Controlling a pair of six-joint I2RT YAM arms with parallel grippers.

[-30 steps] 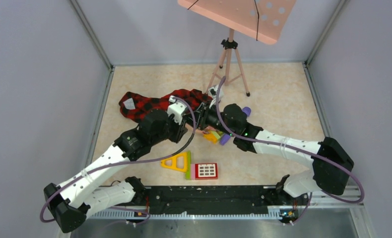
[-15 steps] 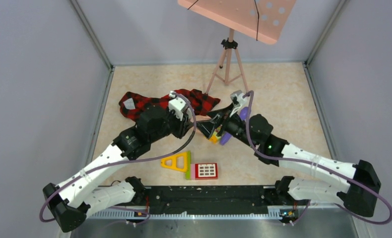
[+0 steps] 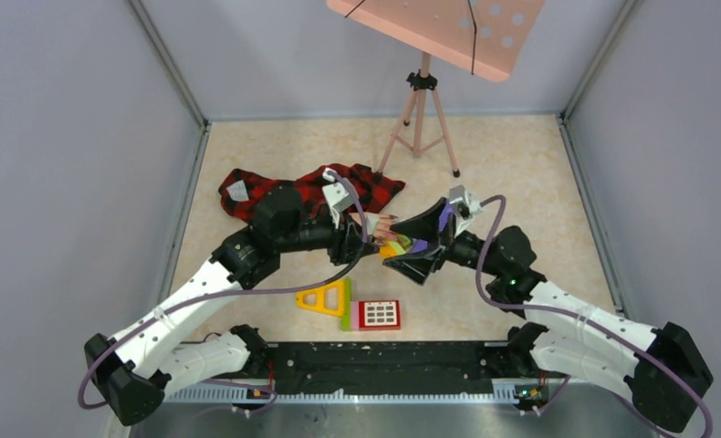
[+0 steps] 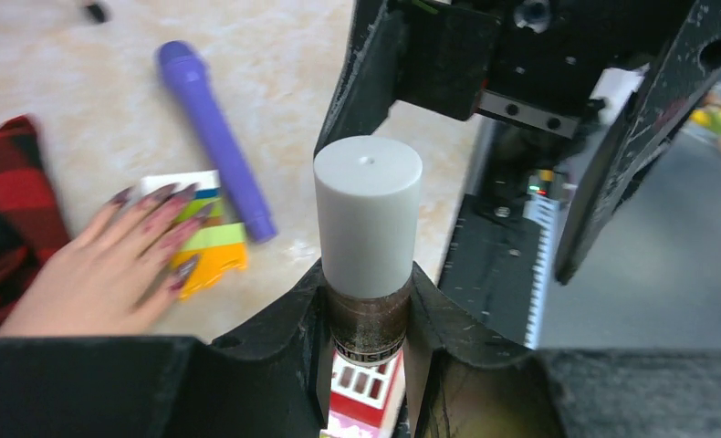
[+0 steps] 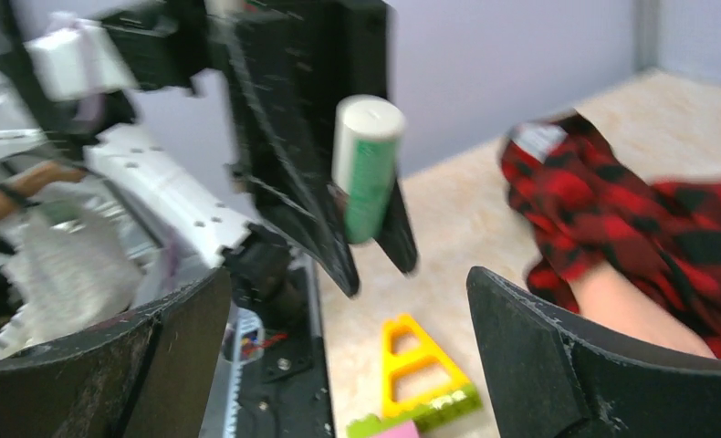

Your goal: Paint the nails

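My left gripper [image 4: 368, 297] is shut on a small bottle [image 4: 368, 237] of dark glittery polish with a white cap, held upright above the floor. The right wrist view shows that bottle [image 5: 366, 169] between the left fingers. The flesh-coloured mannequin hand [image 4: 92, 274] lies to the left with its dark purplish nails [image 4: 167, 194] resting on coloured blocks [image 4: 206, 251], its plaid sleeve [image 3: 284, 192] trailing left. My right gripper [image 3: 412, 240] stands wide open facing the bottle, nothing between its fingers [image 5: 539, 356].
A purple pen-shaped stick [image 4: 215, 137] lies beside the fingers. A yellow triangular block [image 3: 325, 298] and a red window block [image 3: 379, 314] sit nearer the arm bases. A tripod [image 3: 421, 109] carrying a pink board stands at the back.
My right gripper was shut close against the left gripper; it has opened wide and drawn back to the right. The left gripper has swung slightly right, still holding the bottle.
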